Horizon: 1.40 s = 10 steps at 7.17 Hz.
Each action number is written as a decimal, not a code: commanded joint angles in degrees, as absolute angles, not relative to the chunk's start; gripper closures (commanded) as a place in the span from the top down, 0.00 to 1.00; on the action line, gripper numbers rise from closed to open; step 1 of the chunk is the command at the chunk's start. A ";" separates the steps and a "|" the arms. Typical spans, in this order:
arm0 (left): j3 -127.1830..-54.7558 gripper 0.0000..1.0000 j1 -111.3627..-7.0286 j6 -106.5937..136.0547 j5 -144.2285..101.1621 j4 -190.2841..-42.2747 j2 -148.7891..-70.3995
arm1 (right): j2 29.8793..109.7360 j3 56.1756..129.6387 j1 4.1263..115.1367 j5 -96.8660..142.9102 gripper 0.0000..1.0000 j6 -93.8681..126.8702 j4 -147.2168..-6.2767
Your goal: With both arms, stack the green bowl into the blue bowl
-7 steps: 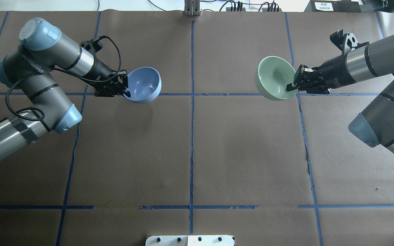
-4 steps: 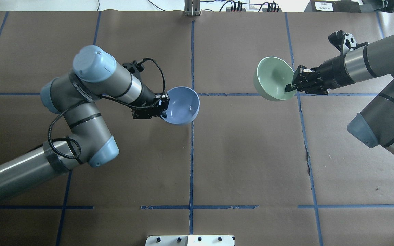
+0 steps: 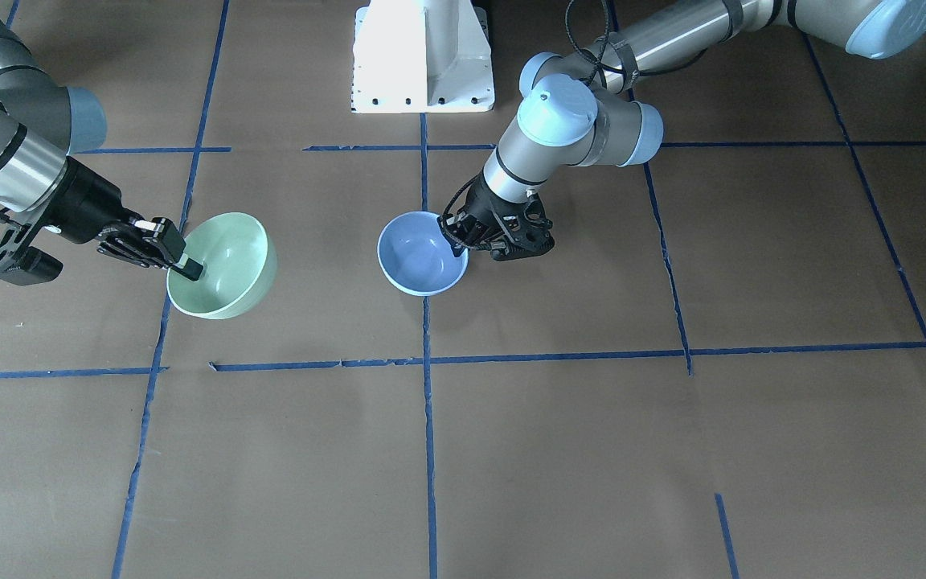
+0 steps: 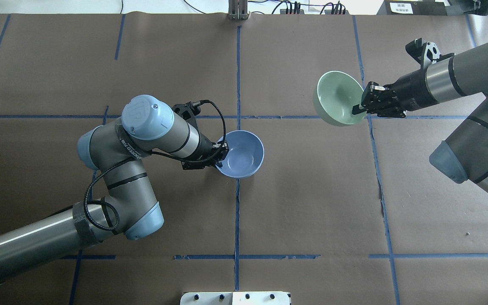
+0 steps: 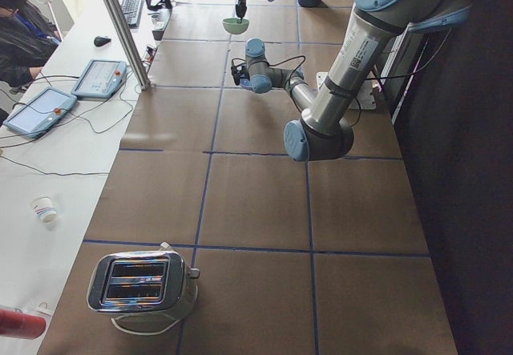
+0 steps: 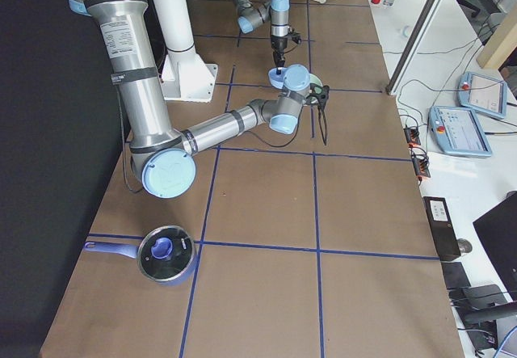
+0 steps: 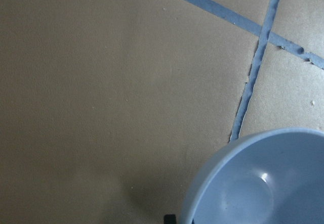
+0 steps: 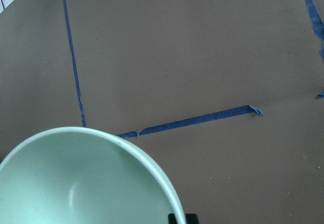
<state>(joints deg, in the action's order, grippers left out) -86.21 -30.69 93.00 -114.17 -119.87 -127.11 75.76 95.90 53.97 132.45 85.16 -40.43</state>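
Observation:
The blue bowl [image 4: 241, 153] is near the table's middle line, held by its rim in my left gripper [image 4: 220, 156], which is shut on it; the pair also show in the front view, bowl [image 3: 419, 256] and gripper [image 3: 460, 241]. Its rim fills the lower right of the left wrist view [image 7: 253, 183]. The green bowl [image 4: 337, 98] hangs tilted above the table at the right, its rim pinched by my right gripper [image 4: 359, 109], shut on it; it shows in the front view [image 3: 226, 267] and the right wrist view [image 8: 86, 181]. The bowls are well apart.
Brown paper with blue tape lines [image 4: 237, 190] covers the table. The white pedestal base [image 3: 423, 56] stands at the robot's side. A toaster [image 5: 144, 284] sits at the left end, a lidded blue pan [image 6: 161, 254] at the right end. An operator [image 5: 20, 30] sits beside tablets.
My left arm has carried the blue bowl right and toward the robot, from the left half to the middle line. The right arm and green bowl have barely shifted left.

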 commanded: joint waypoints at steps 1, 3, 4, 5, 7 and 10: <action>-88.76 1.00 -30.76 92.73 -114.17 -118.58 -126.13 | 75.76 95.98 53.79 132.45 0.02 85.17 -40.43; -94.01 1.00 -31.89 90.72 -116.00 -110.36 -125.95 | 75.50 95.98 51.52 130.80 0.02 85.25 -40.43; -98.65 1.00 -33.91 84.96 -118.02 -101.52 -125.77 | 75.32 96.24 47.24 126.17 0.02 85.25 -40.43; -103.57 1.00 -35.06 79.33 -118.04 -95.25 -124.21 | 75.06 96.41 42.76 120.55 0.02 85.25 -40.43; -109.40 1.00 -38.56 74.37 -118.04 -93.43 -118.77 | 72.87 96.68 39.30 117.69 0.02 85.25 -40.69; -113.55 1.00 -41.83 74.35 -117.60 -93.86 -114.35 | 64.47 96.68 35.52 114.26 0.02 85.25 -50.48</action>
<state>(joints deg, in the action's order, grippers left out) -112.50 -41.10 74.35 -117.87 -93.66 -115.89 68.78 96.62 36.89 115.47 85.25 -44.90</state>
